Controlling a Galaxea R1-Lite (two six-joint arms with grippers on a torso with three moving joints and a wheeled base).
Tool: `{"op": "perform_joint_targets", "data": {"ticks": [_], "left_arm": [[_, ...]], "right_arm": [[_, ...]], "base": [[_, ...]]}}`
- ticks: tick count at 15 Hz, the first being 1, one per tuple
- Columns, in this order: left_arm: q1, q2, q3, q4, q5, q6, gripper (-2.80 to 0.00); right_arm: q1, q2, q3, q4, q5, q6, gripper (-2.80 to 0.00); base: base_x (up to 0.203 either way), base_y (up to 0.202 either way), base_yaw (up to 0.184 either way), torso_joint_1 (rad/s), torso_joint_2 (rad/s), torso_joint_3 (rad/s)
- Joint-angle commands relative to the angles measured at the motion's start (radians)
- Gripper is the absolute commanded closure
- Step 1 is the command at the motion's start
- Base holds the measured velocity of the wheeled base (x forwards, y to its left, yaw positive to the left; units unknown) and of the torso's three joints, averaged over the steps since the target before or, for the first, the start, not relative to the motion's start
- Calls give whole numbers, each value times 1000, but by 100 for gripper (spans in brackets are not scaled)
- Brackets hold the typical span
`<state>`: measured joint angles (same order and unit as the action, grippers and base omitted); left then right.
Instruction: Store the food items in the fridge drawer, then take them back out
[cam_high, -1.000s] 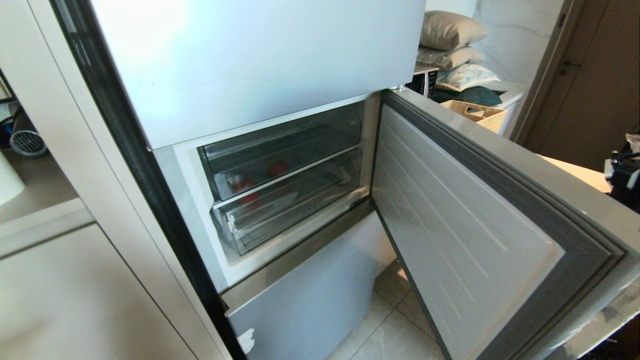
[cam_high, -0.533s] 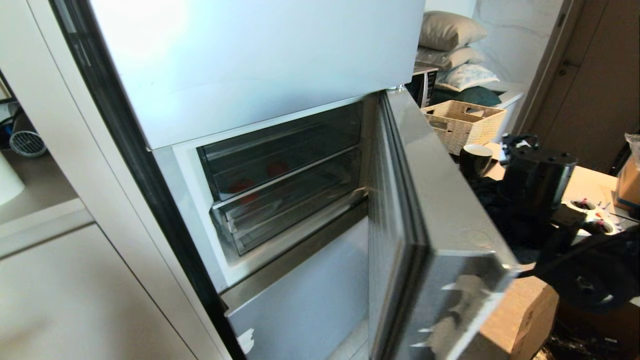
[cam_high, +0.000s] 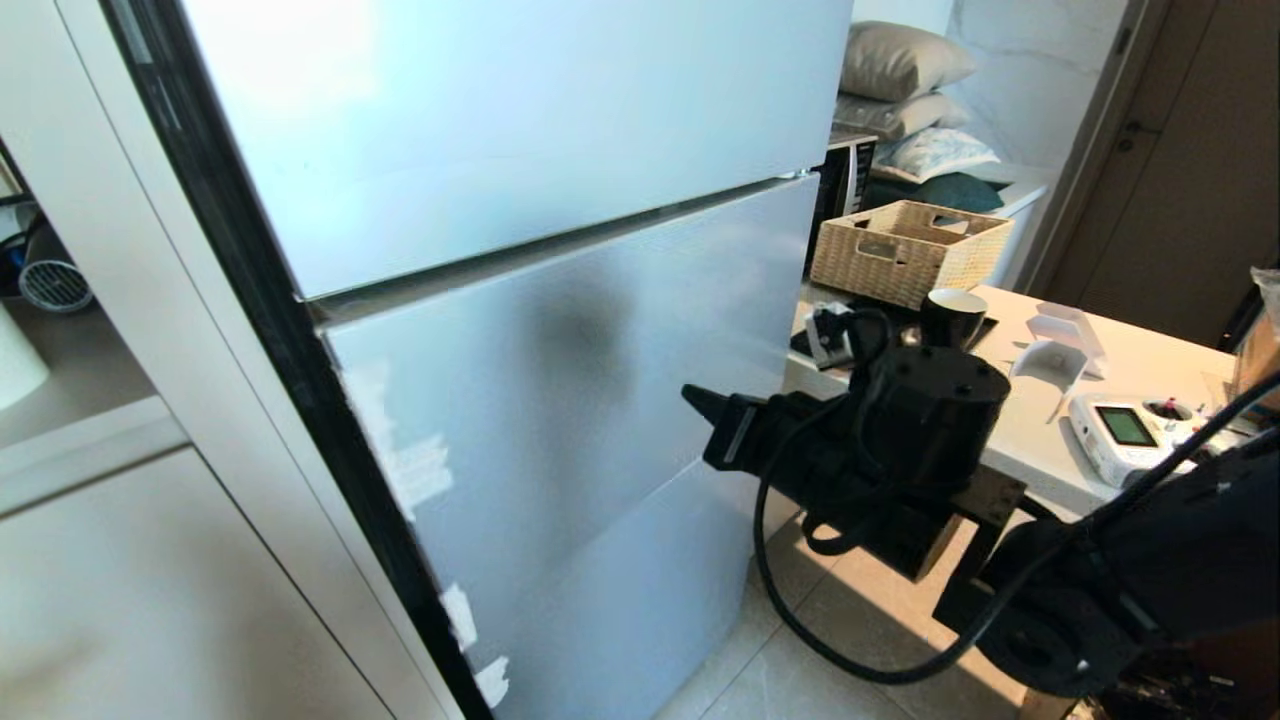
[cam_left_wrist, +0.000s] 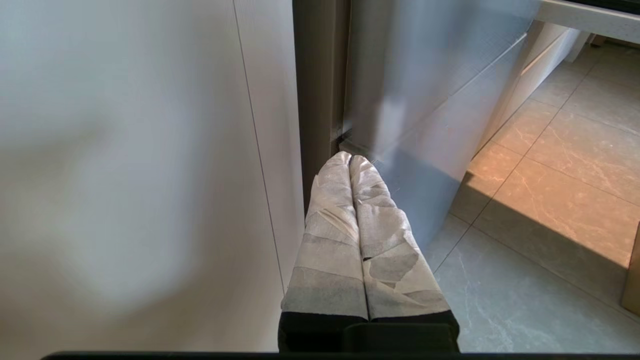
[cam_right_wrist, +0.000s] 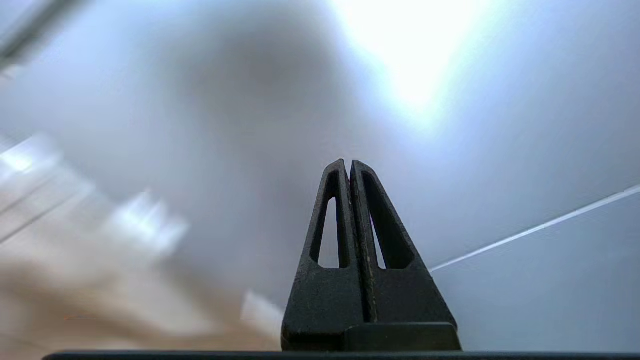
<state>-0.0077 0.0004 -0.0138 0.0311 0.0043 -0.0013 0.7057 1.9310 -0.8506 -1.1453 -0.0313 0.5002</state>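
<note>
While the fridge's middle door (cam_high: 560, 370) stands flush with the panels above and below it, you cannot see the fridge drawer or the food items in any view; they lie out of sight behind that door. Starting at your far left, the left gripper (cam_left_wrist: 350, 162) hangs low with its tape-wrapped fingers (cam_left_wrist: 332, 235) pressed together and nothing between them. Its tips point down toward the foot of the fridge, with a pale cabinet panel (cam_left_wrist: 125, 175) on one side of them and the tiled floor (cam_left_wrist: 525, 260) on the other.

Moving right, patches of white tape (cam_high: 415, 470) mark the door's free edge, well to the left of the right gripper (cam_high: 697, 398). That right gripper is pinched closed and empty, its black fingers (cam_right_wrist: 345, 210) together in its wrist view, and its tip sits close against the grey door face near the door's hinge-side edge; whether it touches the metal you cannot tell. Behind and to the right of that claw stands a table (cam_high: 1040, 440) carrying a wicker basket (cam_high: 905, 250), a dark mug (cam_high: 950, 315) and a white handheld controller (cam_high: 1125, 435).
</note>
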Motion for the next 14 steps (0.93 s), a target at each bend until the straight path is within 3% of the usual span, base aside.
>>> {"op": "perform_joint_targets", "data": {"ticks": [1, 5, 9, 12, 14], "left_arm": [[0, 0, 0, 1, 0, 0, 0], [0, 0, 0, 0, 0, 0, 0], [0, 0, 0, 0, 0, 0, 0], [0, 0, 0, 1, 0, 0, 0], [0, 0, 0, 0, 0, 0, 0]], "right_arm": [[0, -41, 93, -58, 0, -1, 0], [-11, -309, 338, -113, -42, -29, 0], [-27, -620, 556, -24, -295, -303, 0], [-144, -924, 672, 277, -313, -403, 0], [-308, -1145, 708, 547, -202, -450, 0]], "base": [[0, 0, 0, 0, 0, 0], [0, 0, 0, 0, 0, 0], [0, 0, 0, 0, 0, 0], [0, 0, 0, 0, 0, 0], [0, 0, 0, 0, 0, 0]]}}
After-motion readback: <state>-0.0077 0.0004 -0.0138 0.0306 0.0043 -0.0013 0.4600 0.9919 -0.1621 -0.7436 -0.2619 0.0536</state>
